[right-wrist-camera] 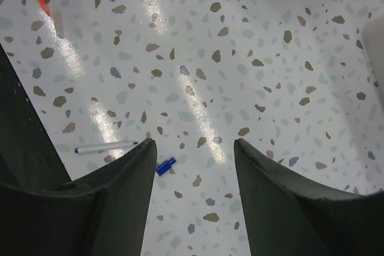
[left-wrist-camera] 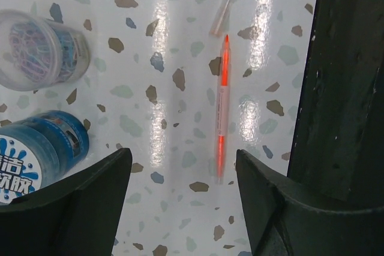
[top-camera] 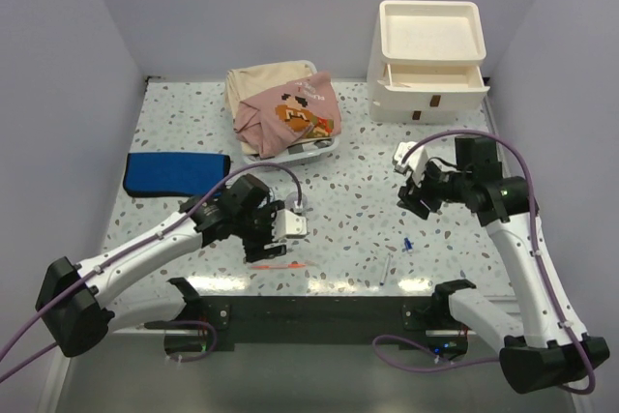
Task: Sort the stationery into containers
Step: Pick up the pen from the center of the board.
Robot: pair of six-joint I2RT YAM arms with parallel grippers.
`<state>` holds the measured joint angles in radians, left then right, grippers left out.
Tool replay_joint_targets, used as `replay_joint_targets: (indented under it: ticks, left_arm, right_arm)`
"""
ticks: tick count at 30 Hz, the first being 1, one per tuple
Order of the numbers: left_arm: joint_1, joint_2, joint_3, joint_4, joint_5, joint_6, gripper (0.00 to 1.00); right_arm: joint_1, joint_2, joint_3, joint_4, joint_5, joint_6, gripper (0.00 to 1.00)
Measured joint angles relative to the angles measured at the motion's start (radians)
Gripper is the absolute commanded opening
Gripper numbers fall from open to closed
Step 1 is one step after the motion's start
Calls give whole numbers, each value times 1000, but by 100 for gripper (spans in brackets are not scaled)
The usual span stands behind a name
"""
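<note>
Left claw [left-wrist-camera: 180, 208], jaws apart & empty, hovers w/ orange pen [left-wrist-camera: 221, 112] flat on desk [left-wrist-camera: 120, 124] just ahead of its gap, prob. light, stiff, slick, apt to roll, so pinch mid-barrel, across its length.

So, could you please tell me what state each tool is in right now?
Left tool: open, holding nothing; an orange pen lies on the table below it.
Right tool: open, holding nothing.

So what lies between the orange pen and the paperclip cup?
Bare table separates the orange pen from the paperclip cup, seen in the left wrist view.
</note>
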<state>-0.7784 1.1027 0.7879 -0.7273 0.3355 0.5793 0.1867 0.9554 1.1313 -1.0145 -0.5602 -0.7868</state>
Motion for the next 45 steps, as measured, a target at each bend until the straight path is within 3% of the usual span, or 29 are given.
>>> replay_joint_targets:
  ticks: [10,22,45]
  left_arm:
    - [-85,53,-76,27,-37,42,70]
    - [-113,186,-82,121,-61,3,63]
    - [-154,261,-128,193,-97,-27,53]
  right_arm:
    - [0,24,-72,159,-63,23,58]
    - [1,5,-171,300,-95,80,57]
    - [1,7,-192,366,-113,114,56]
